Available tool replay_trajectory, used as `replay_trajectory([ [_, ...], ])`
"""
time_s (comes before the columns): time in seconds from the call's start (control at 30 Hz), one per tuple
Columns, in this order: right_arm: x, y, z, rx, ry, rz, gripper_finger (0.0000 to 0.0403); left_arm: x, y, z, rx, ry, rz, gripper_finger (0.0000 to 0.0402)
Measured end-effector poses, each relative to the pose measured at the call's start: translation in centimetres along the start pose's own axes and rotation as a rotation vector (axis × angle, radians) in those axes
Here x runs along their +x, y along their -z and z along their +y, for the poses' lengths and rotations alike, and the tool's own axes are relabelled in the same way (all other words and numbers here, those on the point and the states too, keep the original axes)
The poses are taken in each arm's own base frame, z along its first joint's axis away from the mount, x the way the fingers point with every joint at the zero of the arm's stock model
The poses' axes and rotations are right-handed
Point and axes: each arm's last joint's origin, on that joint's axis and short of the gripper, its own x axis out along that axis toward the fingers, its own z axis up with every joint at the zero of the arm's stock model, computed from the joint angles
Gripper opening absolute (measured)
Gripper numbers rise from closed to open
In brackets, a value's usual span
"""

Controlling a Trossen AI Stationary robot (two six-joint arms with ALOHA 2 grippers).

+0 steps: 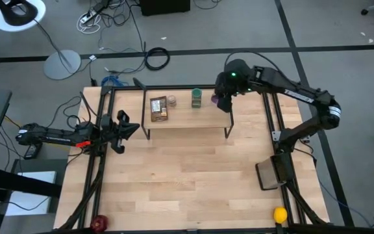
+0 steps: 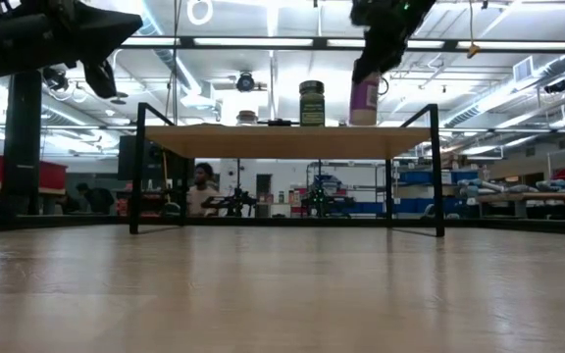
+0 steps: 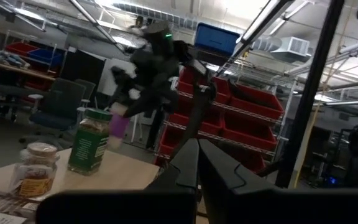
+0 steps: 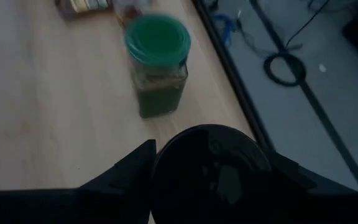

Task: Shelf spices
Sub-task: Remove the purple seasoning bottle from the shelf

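The shelf (image 1: 187,121) stands at the table's far middle. On its board, from left to right, are the brown packet (image 1: 159,108), the tiny pale-capped jar (image 1: 173,100) and the green-lidded jar (image 2: 311,103). My right gripper (image 1: 223,99) is over the shelf's right end, shut on the dark-lidded purple-labelled jar (image 2: 364,101). My left gripper (image 1: 130,127) waits shut near the table's left edge, raised, touching nothing. My right gripper pinches the purple-labelled jar at its dark lid (image 4: 210,177), one finger (image 4: 129,169) on each side. The fingers slant down from above and from the right. The jar hangs slightly tilted, its bottom (image 2: 361,123) at board height; whether it touches the board I cannot tell.
A yellow ball (image 1: 280,214) lies at the near right corner and a red object (image 1: 100,223) at the near left. A dark-rimmed box sits by the right edge. Bare tabletop (image 1: 187,175) lies in front of the shelf. A person (image 2: 202,186) shows beyond the table.
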Motion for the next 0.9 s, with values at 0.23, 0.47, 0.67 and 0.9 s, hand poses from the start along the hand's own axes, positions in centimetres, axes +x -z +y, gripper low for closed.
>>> replay_trajectory([
  [0.23, -4.3, 0.2, 2.2, 0.018, -0.075, -0.104, 0.0208, 0.0, 0.2, 0.2, 0.004, -0.059, 0.004, 0.0017],
  [0.47, -5.2, 0.1, 6.9, -0.022, -0.221, -0.113, 0.0208, 0.1, 0.3, 0.2, 0.006, -0.062, 0.012, 0.0017],
  [0.67, -2.9, -0.6, 12.9, -0.101, -0.337, -0.088, 0.0208, 0.1, 0.3, 0.2, 0.006, -0.062, 0.012, 0.0017],
  [0.9, 1.9, -0.3, 19.2, -0.205, -0.361, -0.027, 0.0208, 0.1, 0.3, 0.2, 0.006, -0.068, 0.010, 0.0017],
])
